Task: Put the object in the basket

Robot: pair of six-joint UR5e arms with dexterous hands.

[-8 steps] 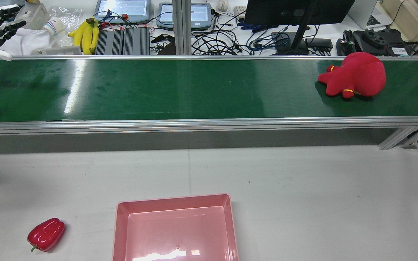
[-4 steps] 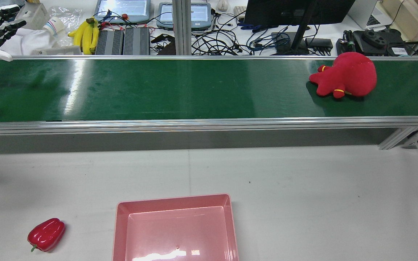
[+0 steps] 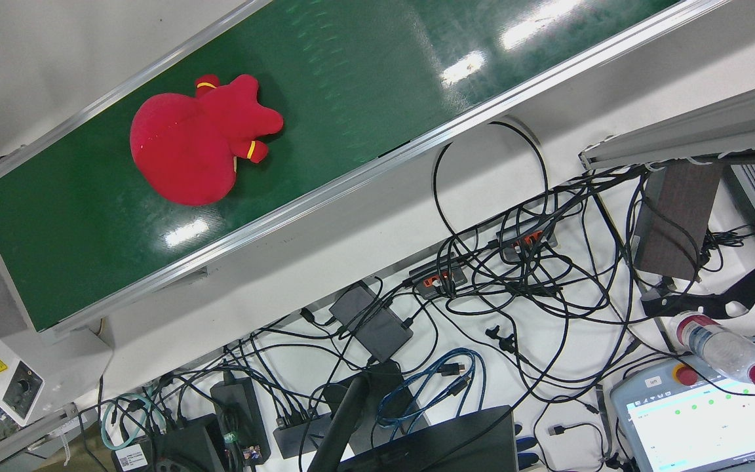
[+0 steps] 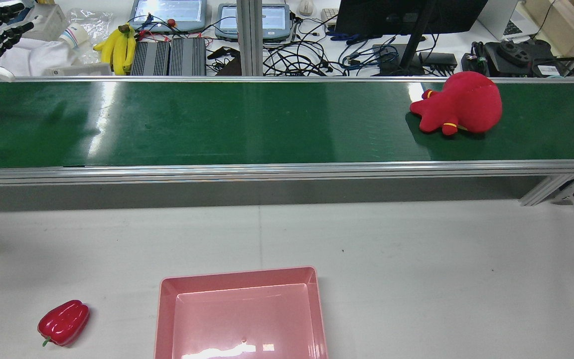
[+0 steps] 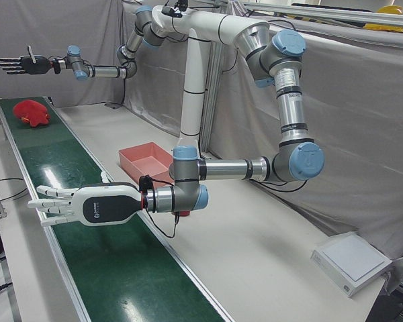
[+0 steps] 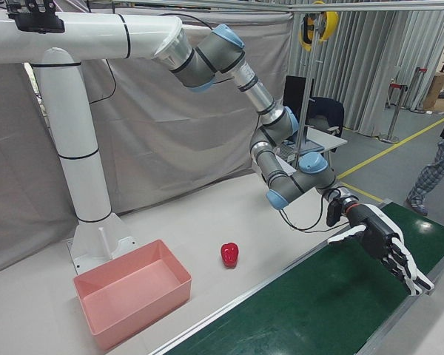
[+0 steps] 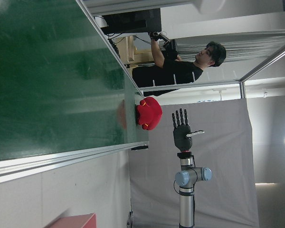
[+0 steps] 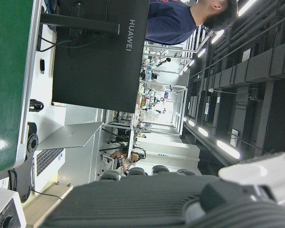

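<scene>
While both hands [image 5: 54, 203] [image 5: 17, 64] hover with fingers wide, holding nothing: plush [image 4: 458, 103] at belt's [image 4: 217, 124] right end; pepper [image 4: 64, 322] left of basket [image 4: 241, 279] on tabletop [image 4: 416, 279].

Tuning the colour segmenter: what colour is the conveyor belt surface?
Dark green, glossy; the conveyor belt shows best in the rear view.

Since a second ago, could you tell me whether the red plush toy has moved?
Yes. In the rear view the red plush toy has shifted left along the green belt, away from the belt's right end.
</scene>
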